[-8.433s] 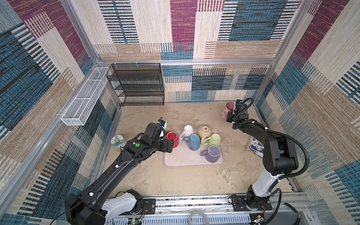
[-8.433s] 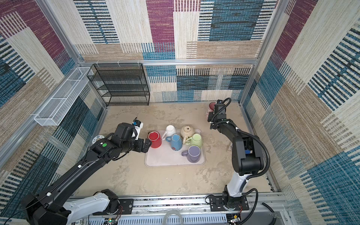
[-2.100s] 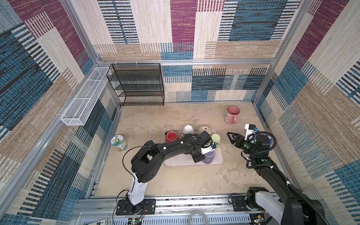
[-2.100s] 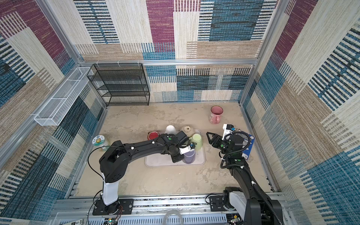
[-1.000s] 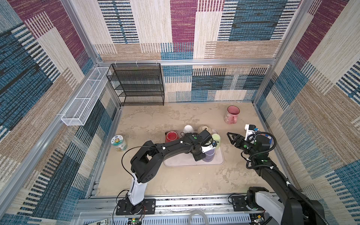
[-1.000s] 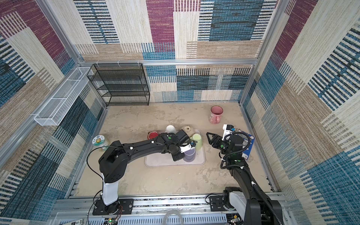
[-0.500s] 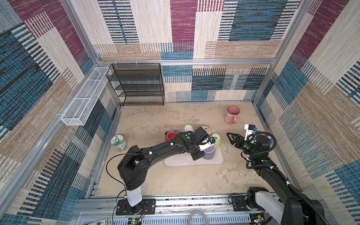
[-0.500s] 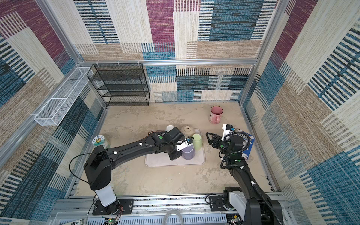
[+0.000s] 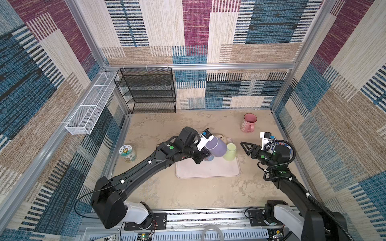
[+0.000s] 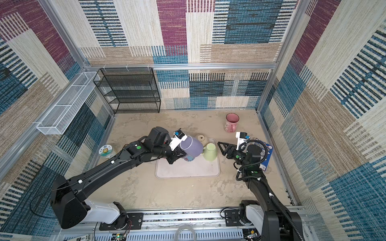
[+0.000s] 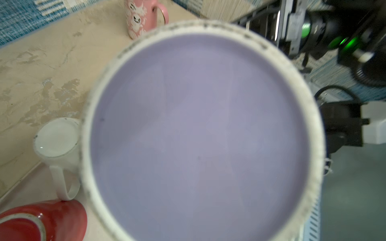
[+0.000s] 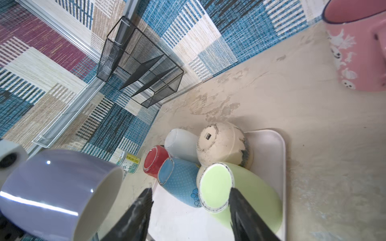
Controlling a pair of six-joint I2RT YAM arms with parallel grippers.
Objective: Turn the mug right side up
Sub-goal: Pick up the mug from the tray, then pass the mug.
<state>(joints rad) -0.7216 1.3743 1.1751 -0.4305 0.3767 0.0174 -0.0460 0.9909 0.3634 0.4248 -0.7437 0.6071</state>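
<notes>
Lavender mug (image 9: 216, 147) tilted aloft, left claw (image 9: 204, 154) gripping, arm outstretched

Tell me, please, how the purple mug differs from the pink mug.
The purple mug is gripped by the left hand above the tray; the pink mug stands free on the table. The purple mug is tilted, mouth sideways; the pink mug is upright. The purple mug is plain; the pink mug carries white prints. Both look empty.
</notes>
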